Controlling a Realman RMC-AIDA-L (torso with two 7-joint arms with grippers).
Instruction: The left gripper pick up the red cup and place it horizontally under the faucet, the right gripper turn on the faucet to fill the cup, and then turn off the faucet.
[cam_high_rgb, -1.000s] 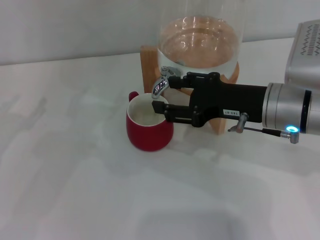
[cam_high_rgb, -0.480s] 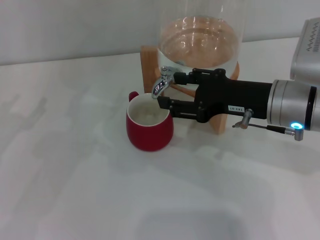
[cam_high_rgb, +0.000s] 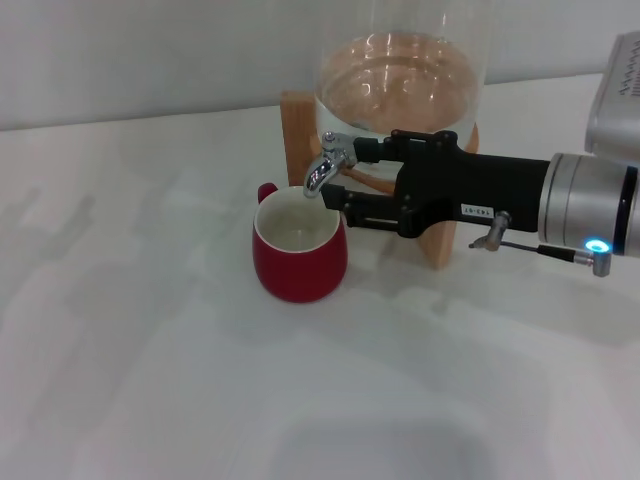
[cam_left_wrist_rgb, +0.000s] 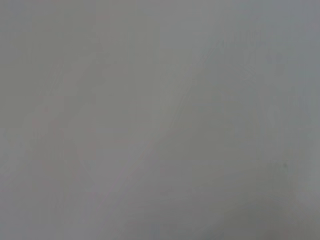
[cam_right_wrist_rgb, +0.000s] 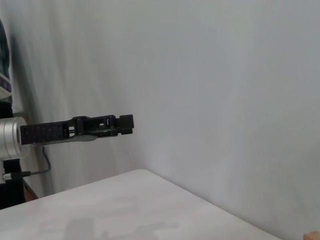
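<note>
Jaws of the right gripper (cam_high_rgb: 337, 178) are seen parted in the head view, one finger lying above and behind the faucet (cam_high_rgb: 326, 166) at its lever, the other below it, just over the far rim of the red cup (cam_high_rgb: 298, 252); whether the lever is actually gripped cannot be told. The black gripper body with its white label is stretched in from the right, starting at a silver-grey joint with a lit blue ring. The red cup is stood upright on the white surface, near its far edge and about midway across, directly under the down-curved chrome spout, its white inside open to the spout and its small handle turned toward the far left. The faucet is fitted to a clear glass dispenser (cam_high_rgb: 400, 80) set on a wooden stand (cam_high_rgb: 300, 130) just behind the cup. A grey ribbed object (cam_high_rgb: 620, 90) is seen at the far right corner.

Nothing but a flat grey field is shown in the left wrist view.

The left gripper (cam_right_wrist_rgb: 125, 124) is seen far off in the right wrist view, held out level in the air against a pale wall, well apart from any object, above a corner of the white surface; its jaws are open.
</note>
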